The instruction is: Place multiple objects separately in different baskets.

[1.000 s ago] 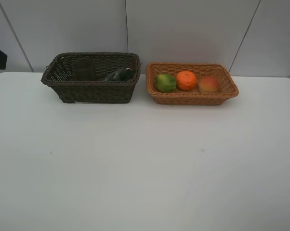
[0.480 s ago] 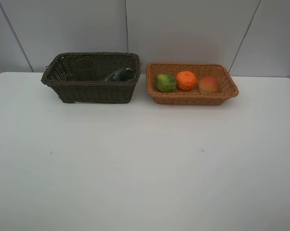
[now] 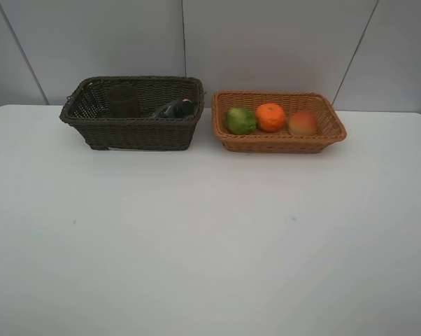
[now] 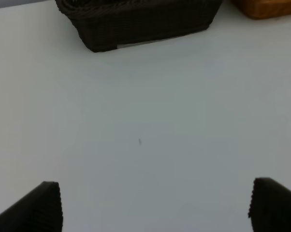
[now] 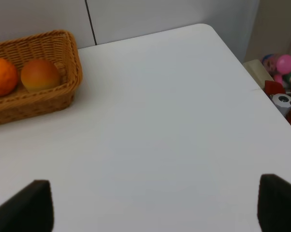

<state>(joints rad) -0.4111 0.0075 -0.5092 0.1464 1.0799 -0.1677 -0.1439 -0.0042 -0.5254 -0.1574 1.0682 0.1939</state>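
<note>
The dark brown basket [image 3: 137, 133] stands at the back left of the white table. In it a cup [image 3: 122, 101] stands upright and looks dim against the weave, and a dark green bottle [image 3: 174, 108] lies beside it. To its right, the lighter tan basket [image 3: 277, 144] holds a green fruit [image 3: 240, 120], an orange [image 3: 270, 117] and a red-orange fruit [image 3: 303, 123] in a row. Neither arm shows in the exterior view. My left gripper [image 4: 155, 208] hangs open and empty over bare table, short of the dark basket [image 4: 145, 21]. My right gripper [image 5: 152, 205] is open and empty, to the right of the tan basket [image 5: 39, 102].
The white table [image 3: 210, 231] spreads wide in front of both baskets. A grey panelled wall stands right behind them. Off the table's right edge, the right wrist view shows a heap of colourful toys [image 5: 281, 82].
A dark shape at the far left edge of the exterior view one second ago has left the frame. Baskets and their contents have not moved.
</note>
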